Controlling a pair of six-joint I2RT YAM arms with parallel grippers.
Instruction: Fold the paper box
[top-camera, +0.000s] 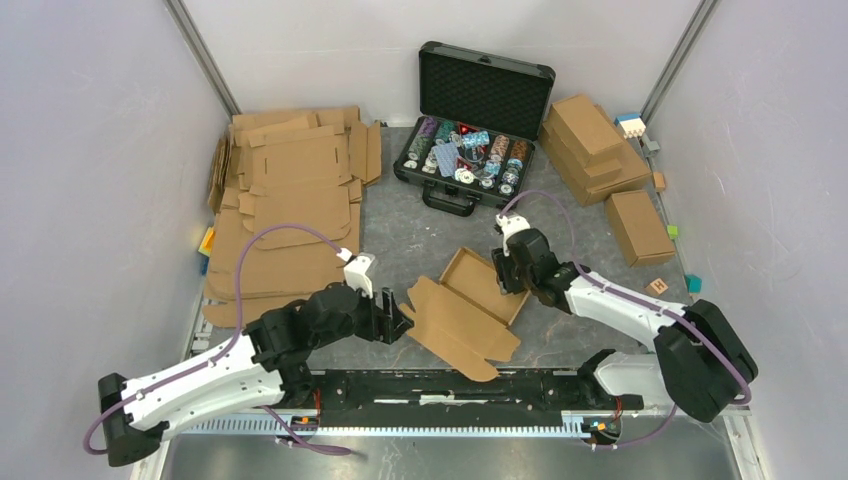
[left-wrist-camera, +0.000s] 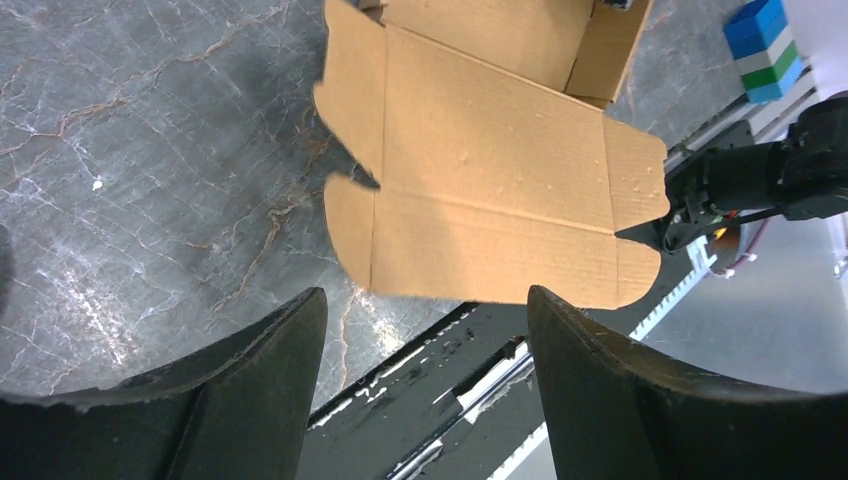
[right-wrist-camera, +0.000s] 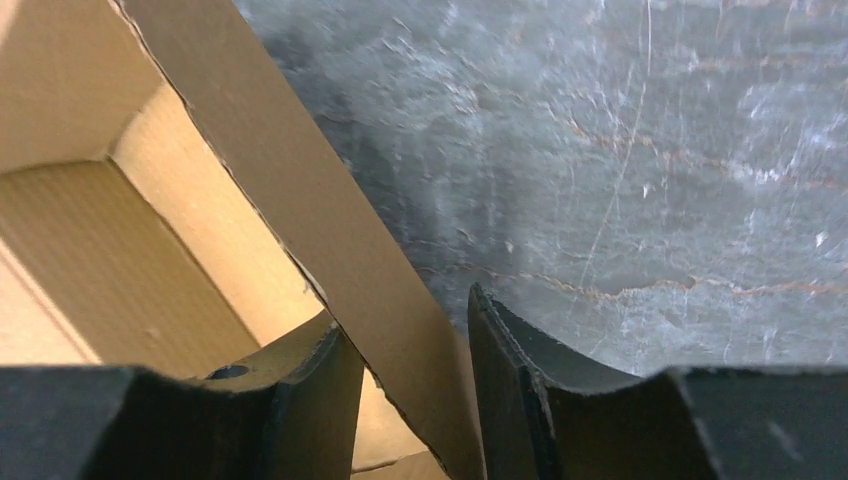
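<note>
The paper box (top-camera: 487, 283) lies mid-table as a shallow brown tray with raised walls. Its lid panel (top-camera: 460, 325) is spread open toward the near edge. My right gripper (top-camera: 503, 272) is at the tray's far right wall. In the right wrist view the wall (right-wrist-camera: 330, 230) runs between the two fingers, with the gripper (right-wrist-camera: 403, 310) part open around it. My left gripper (top-camera: 397, 318) is open and empty just left of the lid. In the left wrist view the lid (left-wrist-camera: 490, 190) lies just beyond the spread fingers of the gripper (left-wrist-camera: 427, 292).
A stack of flat cardboard sheets (top-camera: 290, 200) covers the left side. A black case of chips (top-camera: 470, 150) stands open at the back. Folded boxes (top-camera: 595, 145) sit at the back right, with one more (top-camera: 638, 225) nearer. A black rail (top-camera: 450, 385) runs along the near edge.
</note>
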